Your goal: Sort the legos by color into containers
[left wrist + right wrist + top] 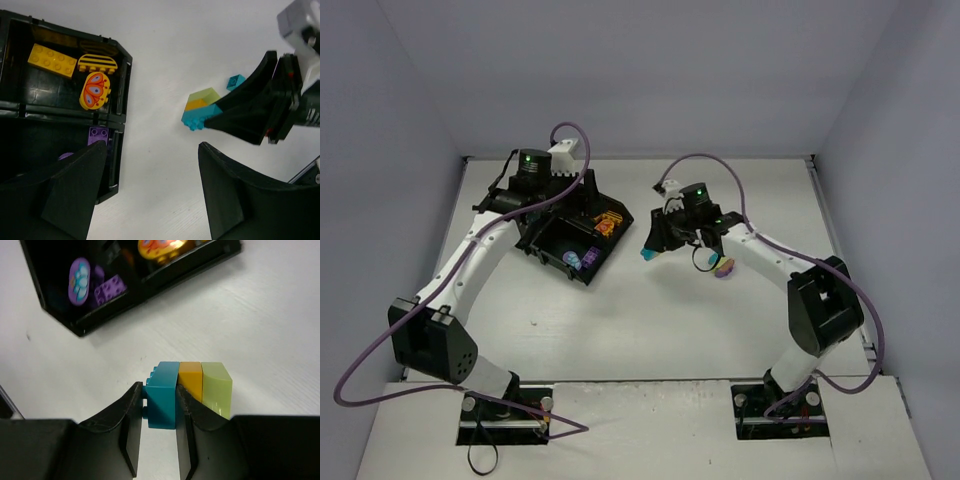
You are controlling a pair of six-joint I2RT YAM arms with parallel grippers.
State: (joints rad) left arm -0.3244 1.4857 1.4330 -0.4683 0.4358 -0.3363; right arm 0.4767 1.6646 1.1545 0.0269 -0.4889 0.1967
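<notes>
My right gripper (159,407) is clamped on the teal brick (162,397) at lower centre. An orange brick (190,380) and a lime brick (217,387) adjoin it on the right. My left gripper (152,150) is spread wide and empty beside the black tray (124,100). A purple brick (114,289) lies in a tray compartment, upper left.
</notes>
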